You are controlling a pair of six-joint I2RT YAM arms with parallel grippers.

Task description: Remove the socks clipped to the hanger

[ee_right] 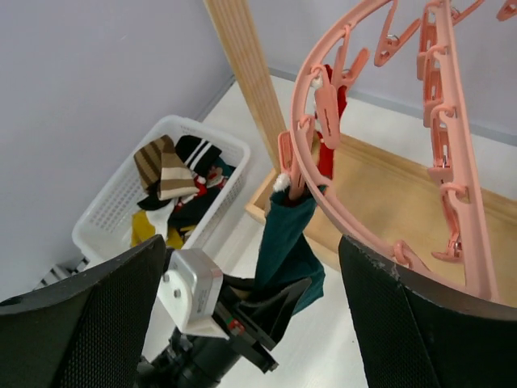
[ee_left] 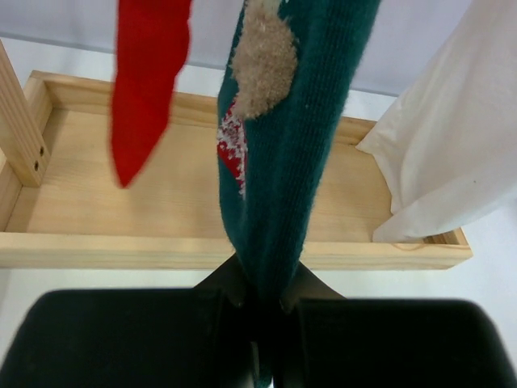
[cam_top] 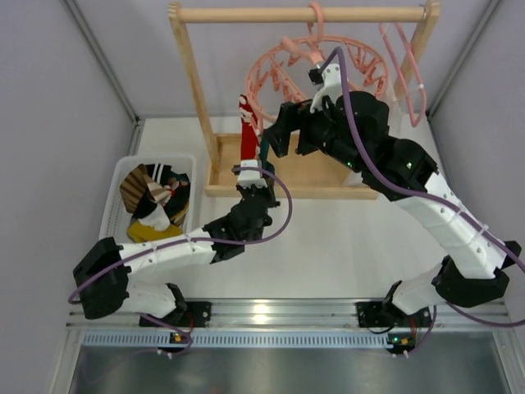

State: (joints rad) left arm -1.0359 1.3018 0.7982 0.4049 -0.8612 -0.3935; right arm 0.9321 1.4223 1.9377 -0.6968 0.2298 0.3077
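Top view: clamped shut on the teal sock's (cam_top: pixel 264 154) lower end with left gripper (cam_top: pixel 250 174), hanger (cam_top: pixel 316 70) above those jaws. Left wrist: soft, dark knit pinched between jaws. Right wrist: right gripper (ee_right: pixel 252 319) gaping, clip (ee_right: pixel 289 158) just ahead; probably worth squeezing that, not yanking.

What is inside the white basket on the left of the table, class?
The basket holds a pile: a brown-and-cream striped sock, a black-and-white striped sock, a yellow sock. They cover its floor, so anything beneath cannot be seen.
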